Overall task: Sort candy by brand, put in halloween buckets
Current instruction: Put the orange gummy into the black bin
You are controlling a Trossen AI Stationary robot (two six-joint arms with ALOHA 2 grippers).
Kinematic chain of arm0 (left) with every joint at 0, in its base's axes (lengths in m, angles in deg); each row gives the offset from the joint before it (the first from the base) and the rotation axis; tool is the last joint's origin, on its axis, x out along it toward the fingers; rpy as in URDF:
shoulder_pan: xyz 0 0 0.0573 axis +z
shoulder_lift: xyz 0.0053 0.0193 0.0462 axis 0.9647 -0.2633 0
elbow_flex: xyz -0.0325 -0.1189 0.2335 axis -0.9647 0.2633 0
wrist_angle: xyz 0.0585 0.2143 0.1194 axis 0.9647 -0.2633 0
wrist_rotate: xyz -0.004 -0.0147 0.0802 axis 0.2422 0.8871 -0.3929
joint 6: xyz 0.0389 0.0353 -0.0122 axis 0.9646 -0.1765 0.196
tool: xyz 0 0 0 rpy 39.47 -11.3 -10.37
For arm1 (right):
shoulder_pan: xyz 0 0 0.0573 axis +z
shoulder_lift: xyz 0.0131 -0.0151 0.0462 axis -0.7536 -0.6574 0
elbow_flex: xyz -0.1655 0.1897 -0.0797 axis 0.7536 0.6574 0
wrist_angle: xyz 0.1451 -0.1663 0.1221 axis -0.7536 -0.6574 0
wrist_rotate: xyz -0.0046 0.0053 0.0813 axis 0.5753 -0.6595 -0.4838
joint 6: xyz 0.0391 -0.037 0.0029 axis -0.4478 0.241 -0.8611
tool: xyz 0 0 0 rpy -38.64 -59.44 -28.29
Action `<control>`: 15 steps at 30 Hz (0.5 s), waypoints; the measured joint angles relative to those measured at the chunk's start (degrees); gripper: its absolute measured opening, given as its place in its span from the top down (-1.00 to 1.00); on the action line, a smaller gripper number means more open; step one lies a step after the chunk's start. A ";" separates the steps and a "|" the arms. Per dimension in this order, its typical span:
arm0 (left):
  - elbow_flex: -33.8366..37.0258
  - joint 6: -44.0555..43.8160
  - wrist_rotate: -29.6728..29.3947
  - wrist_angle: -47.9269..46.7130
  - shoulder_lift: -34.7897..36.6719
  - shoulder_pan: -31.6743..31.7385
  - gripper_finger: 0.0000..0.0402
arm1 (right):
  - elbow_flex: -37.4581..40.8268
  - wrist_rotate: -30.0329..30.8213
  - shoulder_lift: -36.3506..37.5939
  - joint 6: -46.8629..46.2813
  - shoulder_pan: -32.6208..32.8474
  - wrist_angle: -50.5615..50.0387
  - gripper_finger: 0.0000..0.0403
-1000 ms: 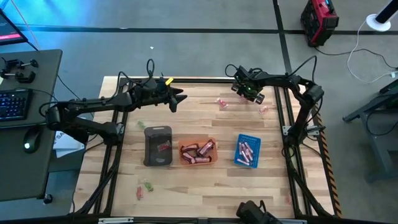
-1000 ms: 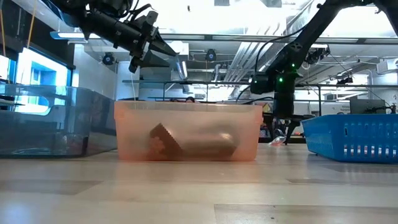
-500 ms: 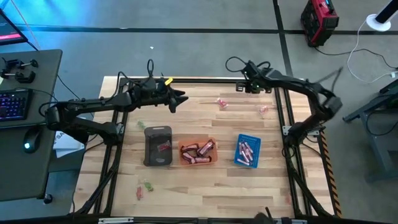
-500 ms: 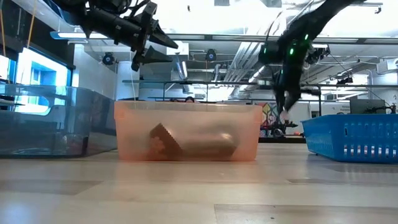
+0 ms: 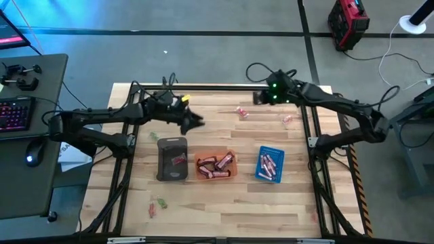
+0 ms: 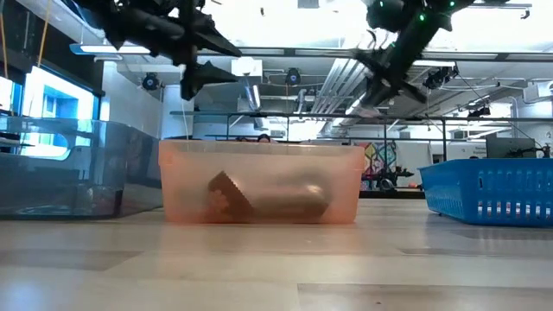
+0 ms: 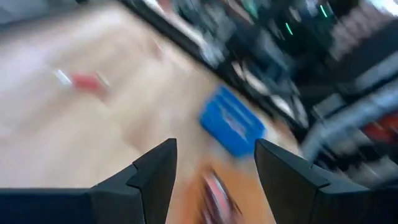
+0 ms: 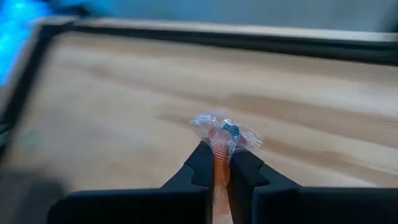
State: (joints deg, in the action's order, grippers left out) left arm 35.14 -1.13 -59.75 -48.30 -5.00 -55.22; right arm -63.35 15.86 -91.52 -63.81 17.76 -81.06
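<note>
Candy pieces [image 5: 156, 203], a small pink and green cluster, lie loose on the table [image 5: 224, 203] at its near left, well apart from everything else. Further in, three buckets sit in a row: the dark grey bucket [image 5: 172, 159] on the left with a red piece inside, the orange bucket [image 5: 215, 165] touching or just beside it, loaded with reddish-brown bars, and the blue bucket [image 5: 269, 164] set apart on the right, holding pink pieces in a neat stack. Up above the grey bucket's far end hangs the left gripper [image 5: 192, 121], fingers [image 7: 155, 171] half open with nothing between them. Past it, on the far half of the table, a pink candy [image 5: 241, 112] lies near the middle, and another pink piece [image 5: 287, 119] lies off to the right by the frame. At the far edge, the right gripper [image 8: 216, 163] is up off the table, pinched tight on a clear-wrapped orange-red candy [image 8: 224, 136] — the twisted wrapper pokes out past the fingertips.
</note>
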 joint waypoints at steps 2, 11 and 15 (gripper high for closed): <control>0.00 -1.16 3.67 -5.02 1.27 -0.79 -0.01 | 0.00 -3.25 -0.99 1.15 3.31 4.93 0.96; 0.09 -9.29 -0.69 -2.74 12.92 -1.53 -0.01 | -0.02 -13.09 -14.00 3.07 19.25 33.56 0.96; 0.00 -9.04 -12.92 -1.45 18.18 -1.49 -0.01 | -0.02 -13.28 -21.64 1.04 25.47 48.03 0.96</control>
State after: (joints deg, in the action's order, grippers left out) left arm 35.14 -10.17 -72.67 -49.75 13.18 -56.71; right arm -63.38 2.58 -113.16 -62.77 43.23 -33.03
